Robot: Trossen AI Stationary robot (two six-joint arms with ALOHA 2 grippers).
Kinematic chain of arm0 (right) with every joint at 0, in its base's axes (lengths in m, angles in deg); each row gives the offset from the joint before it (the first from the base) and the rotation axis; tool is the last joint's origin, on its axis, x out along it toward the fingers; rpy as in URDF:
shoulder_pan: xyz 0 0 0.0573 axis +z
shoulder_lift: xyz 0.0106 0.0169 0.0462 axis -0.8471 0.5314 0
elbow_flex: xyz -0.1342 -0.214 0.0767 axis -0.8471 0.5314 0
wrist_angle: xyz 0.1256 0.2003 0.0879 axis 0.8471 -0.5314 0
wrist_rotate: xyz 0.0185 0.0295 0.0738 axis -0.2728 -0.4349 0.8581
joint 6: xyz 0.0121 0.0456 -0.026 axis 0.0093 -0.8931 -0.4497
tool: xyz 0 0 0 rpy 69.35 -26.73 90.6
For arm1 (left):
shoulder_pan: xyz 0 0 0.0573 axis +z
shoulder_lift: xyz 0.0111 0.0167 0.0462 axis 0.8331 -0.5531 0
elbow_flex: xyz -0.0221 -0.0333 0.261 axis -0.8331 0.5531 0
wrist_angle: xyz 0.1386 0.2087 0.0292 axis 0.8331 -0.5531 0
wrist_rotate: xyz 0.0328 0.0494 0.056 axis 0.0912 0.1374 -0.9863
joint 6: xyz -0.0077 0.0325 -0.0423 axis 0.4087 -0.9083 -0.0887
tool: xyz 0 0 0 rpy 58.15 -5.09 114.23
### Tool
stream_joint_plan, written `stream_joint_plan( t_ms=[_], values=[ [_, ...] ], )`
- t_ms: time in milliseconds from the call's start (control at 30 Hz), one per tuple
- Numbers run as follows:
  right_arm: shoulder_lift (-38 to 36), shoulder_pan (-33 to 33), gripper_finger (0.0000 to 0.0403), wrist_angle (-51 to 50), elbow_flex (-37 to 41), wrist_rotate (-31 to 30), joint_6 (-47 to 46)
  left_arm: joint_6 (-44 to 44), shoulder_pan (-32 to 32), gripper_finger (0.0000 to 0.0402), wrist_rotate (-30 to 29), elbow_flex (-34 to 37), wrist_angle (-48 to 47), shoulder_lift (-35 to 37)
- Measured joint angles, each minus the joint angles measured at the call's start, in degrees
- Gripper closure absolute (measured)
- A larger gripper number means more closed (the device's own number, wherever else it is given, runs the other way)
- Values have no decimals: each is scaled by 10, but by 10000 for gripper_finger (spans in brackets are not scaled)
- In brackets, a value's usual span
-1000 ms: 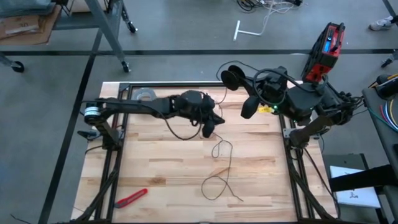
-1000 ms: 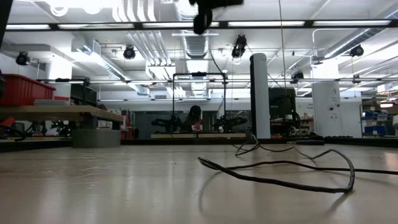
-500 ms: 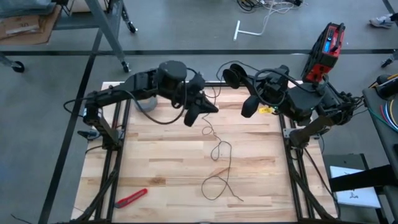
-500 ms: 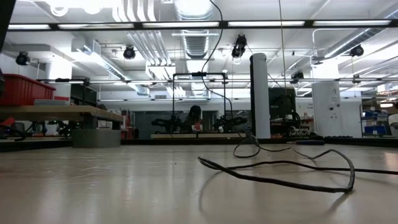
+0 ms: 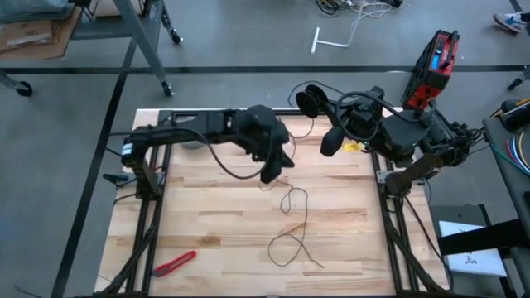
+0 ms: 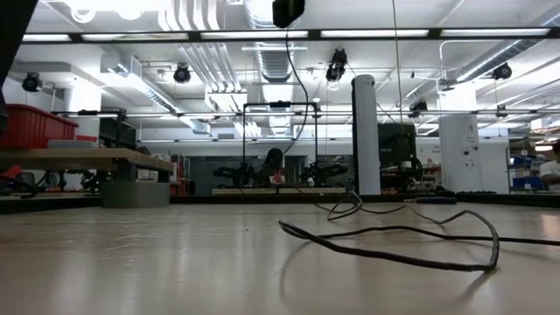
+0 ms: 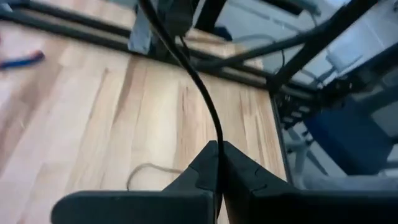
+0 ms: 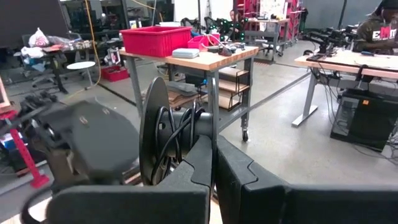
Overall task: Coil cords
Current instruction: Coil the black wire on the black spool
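Both pincers clamped: cord [image 5: 291, 217], reel [image 5: 310, 101].

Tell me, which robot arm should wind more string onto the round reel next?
Probably the left. Its gripper is shut on the cord over the table's middle, so it can guide the slack lying loose on the wood. The right gripper is busy holding the reel at the far edge.

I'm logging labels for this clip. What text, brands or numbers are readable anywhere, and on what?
None can be read.
White sheet on the dark stand beside the table: dark marks, too small.
Person's dark shirt in the right wrist view: light letters, cut off and blurred.
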Motion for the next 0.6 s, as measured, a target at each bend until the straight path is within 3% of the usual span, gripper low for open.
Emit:
stream_joint_plan(
  t_ms=[200,300,467,600],
  values=[
    [-31,6,403,1,-17,74,-22,-36,12,325,37,13,-5,-1],
    [-49,11,403,-1,-17,78,-21,-48,18,274,49,14,-14,6],
    [-61,13,403,-51,-16,119,-17,-67,42,196,148,13,-37,21],
    [-62,13,403,-156,-16,144,-75,-100,62,175,203,15,-26,61]
  ],
)
